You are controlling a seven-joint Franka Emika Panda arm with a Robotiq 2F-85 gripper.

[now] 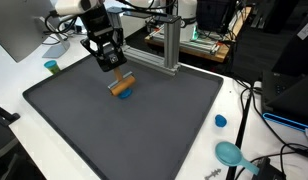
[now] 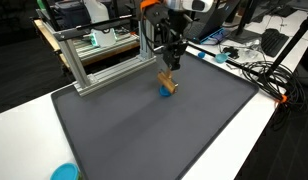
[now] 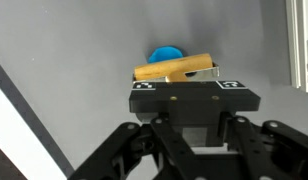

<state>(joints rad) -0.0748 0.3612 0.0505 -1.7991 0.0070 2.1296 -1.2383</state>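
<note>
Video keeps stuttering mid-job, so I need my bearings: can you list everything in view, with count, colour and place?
yellow-orange wooden cylinder: one, yellow-orange, on a roller whose handle the gripper holds, low over the mat
small blue round object: one, blue, on the mat right by the cylinder; contact cannot be told
dark grey mat: one, dark grey, covering the table's middle
white table: one, white, under the mat
aluminium frame: one, silver, along one mat edge
small teal cup: one, teal, on the table off a mat corner
blue disc: one, blue, on the table beside the mat
teal scoop: one, teal, on the table near cables
black gripper: one, black, shut on the roller's handle
</note>
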